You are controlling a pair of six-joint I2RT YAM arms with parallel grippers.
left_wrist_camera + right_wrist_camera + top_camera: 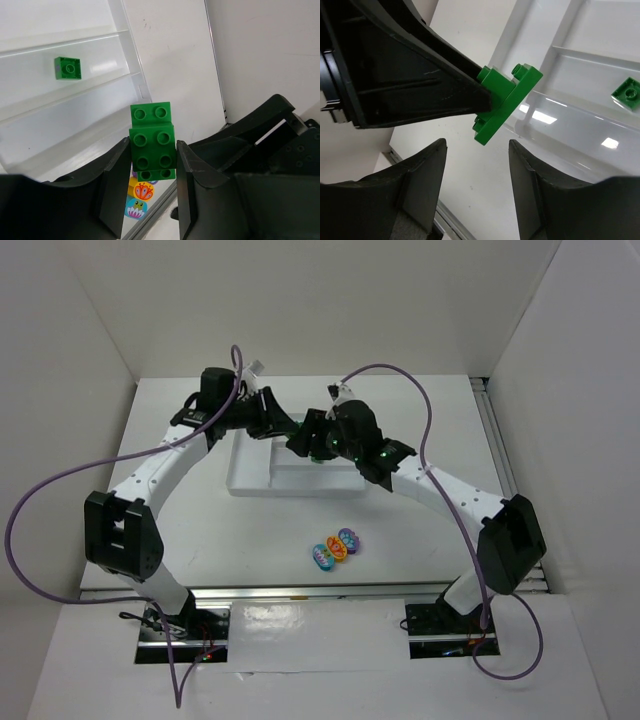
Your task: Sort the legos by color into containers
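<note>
**Legos: stacked green legos pinched in the left hand**

Left hand closed tight on the piece, one finger flat against each side, studs facing the wrist camera. It looks like two green bricks pressed together and offset, one end poking out past the fingertips. The piece is held in the air, clear of the surface.

Right hand faces it from the opposite side, fingers parted, nothing between them. The green piece hangs just beyond those fingertips, apart from both, and sits tilted in that view.

From above, the two hands meet nearly tip to tip over the middle of the white tray. Cannot tell which compartment lies under the held piece.

One lone green lego lies flat, hollow underside up, in a tray compartment ahead and to the left of the left hand, between two raised dividers. Seen from the right hand, it is ahead and far to the right.

Three loose legos, teal, orange and purple, sit bunched and touching one another on the surface. They are behind both hands, toward the arm bases, well apart from the tray. Two of them show in the gap beneath the left hand's fingers, with printed pictures on them.
</note>
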